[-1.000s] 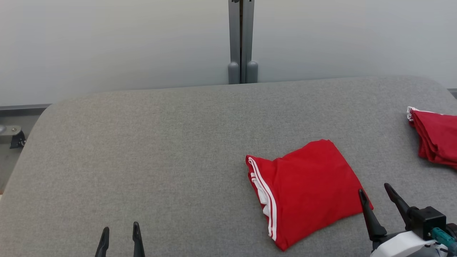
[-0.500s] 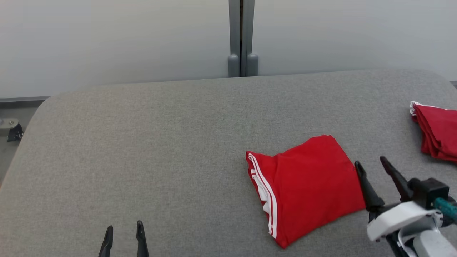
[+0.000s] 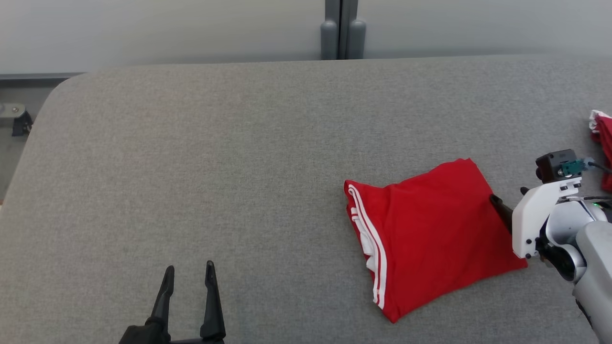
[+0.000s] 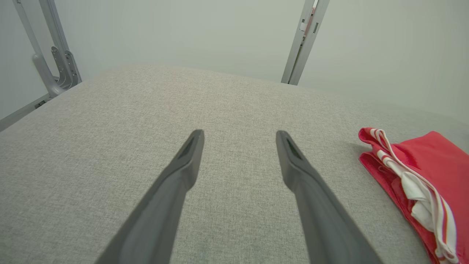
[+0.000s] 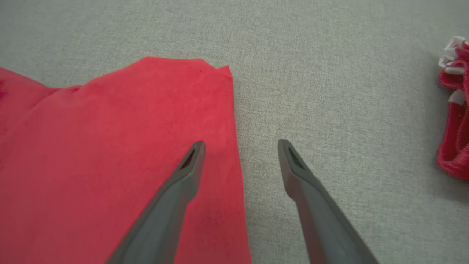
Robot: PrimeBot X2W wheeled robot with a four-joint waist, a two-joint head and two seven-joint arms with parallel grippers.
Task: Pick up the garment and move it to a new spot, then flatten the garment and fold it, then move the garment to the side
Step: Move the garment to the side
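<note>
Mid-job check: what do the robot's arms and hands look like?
The left hand and right hand each have two long, dark grey fingers tapering to a tip with a small slot. Behind the right one sits a white wrist shell, topped by a black camera block with a teal plug and dark cable, then a pale grey forearm.

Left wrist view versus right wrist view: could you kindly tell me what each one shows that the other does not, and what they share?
Left wrist view: the open left hand above the grey table, the white-striped hem of the folded red garment, and a metal post at the wall. Right wrist view: the open right hand straddling that garment's plain edge, and a second red garment off to one side. Shared: the folded red garment lying on the grey table.
</note>
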